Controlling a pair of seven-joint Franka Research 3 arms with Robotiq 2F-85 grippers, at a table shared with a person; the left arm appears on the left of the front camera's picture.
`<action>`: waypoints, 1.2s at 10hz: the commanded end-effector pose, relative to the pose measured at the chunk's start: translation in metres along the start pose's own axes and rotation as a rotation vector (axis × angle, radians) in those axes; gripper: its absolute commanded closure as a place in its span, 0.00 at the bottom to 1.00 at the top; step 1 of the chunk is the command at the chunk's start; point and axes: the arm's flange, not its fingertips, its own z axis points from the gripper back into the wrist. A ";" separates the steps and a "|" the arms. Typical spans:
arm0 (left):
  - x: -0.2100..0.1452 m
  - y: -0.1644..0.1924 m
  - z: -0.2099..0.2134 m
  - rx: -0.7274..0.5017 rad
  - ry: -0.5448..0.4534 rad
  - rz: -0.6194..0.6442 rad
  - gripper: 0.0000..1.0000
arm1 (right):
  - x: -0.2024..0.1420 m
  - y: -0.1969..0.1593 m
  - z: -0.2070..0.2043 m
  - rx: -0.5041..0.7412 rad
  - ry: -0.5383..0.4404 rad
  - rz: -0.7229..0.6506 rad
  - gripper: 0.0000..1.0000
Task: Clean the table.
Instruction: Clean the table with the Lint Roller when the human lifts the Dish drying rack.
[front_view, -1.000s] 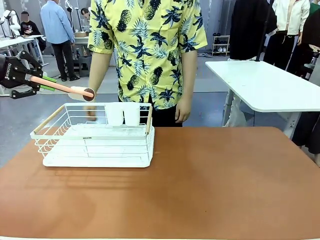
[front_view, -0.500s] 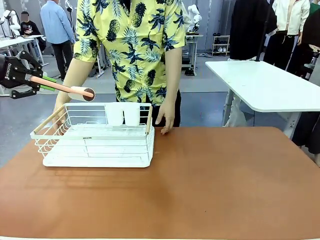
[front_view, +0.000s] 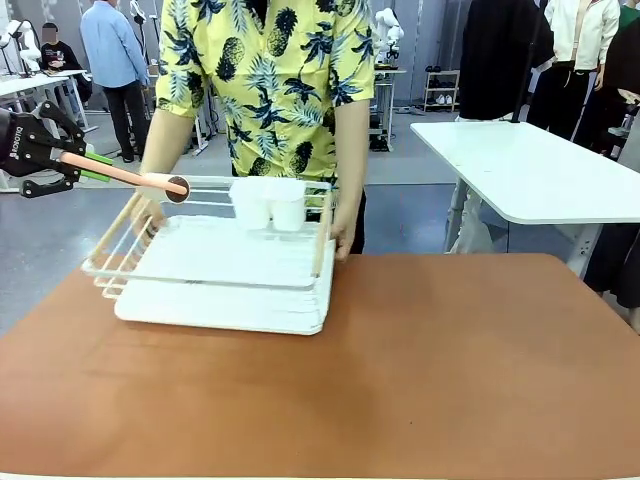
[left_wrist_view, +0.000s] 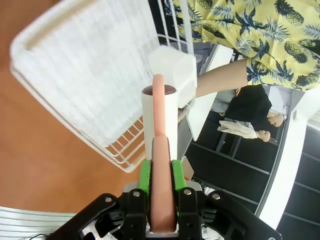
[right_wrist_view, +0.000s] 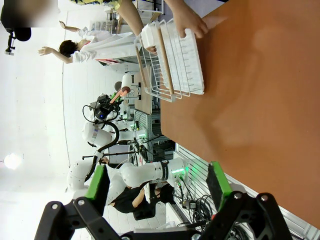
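Left jaws grip your lint roller (front_view: 160, 184), right jaws spread; person (front_view: 270, 80) holds dish rack (front_view: 225, 300) at tabletop (front_view: 450, 370) far-left edge, right half bare.

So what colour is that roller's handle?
Salmon pink; the handle shows best in the left wrist view.

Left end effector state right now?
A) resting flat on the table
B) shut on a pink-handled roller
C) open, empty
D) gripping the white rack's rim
B: the left wrist view shows the left end effector closed on the pink handle of the roller, whose white roll sticks out past its fingers.
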 end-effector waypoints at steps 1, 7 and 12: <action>0.001 0.000 0.001 -0.001 -0.006 0.007 1.00 | -0.001 0.002 0.001 0.010 -0.001 0.009 0.00; 0.001 0.000 0.001 -0.001 -0.006 0.007 1.00 | -0.001 0.002 0.001 0.010 -0.001 0.009 0.00; 0.001 0.000 0.001 -0.001 -0.006 0.007 1.00 | -0.001 0.002 0.001 0.010 -0.001 0.009 0.00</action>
